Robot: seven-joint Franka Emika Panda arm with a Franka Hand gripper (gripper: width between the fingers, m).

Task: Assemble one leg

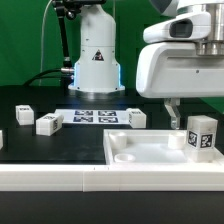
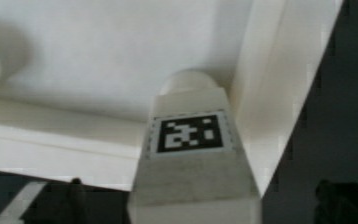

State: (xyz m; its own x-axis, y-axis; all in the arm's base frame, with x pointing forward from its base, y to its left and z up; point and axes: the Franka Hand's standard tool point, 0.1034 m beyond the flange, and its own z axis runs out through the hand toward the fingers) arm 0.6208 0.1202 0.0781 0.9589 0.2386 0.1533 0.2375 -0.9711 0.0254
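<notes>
A white leg (image 1: pixel 203 135) with black-and-white tags stands upright on the right part of the wide white panel (image 1: pixel 145 152), near its corner. My gripper (image 1: pixel 193 121) hangs over it; one finger (image 1: pixel 172 112) shows apart from the leg on the exterior view's left, the other is hidden. In the wrist view the leg (image 2: pixel 194 150) fills the middle with its tag facing the camera, its far end resting on the panel (image 2: pixel 105 90) by the raised rim. The gripper (image 2: pixel 190 208) straddles it, and its dark fingers (image 2: pixel 34 200) stand apart from the leg's sides, open.
Four more legs lie on the black table: three (image 1: pixel 24 115) (image 1: pixel 48 124) at the exterior view's left, one (image 1: pixel 136 118) near the middle. The marker board (image 1: pixel 97 116) lies behind them, before the robot's base (image 1: pixel 95 60). A white ledge (image 1: pixel 60 178) runs along the front.
</notes>
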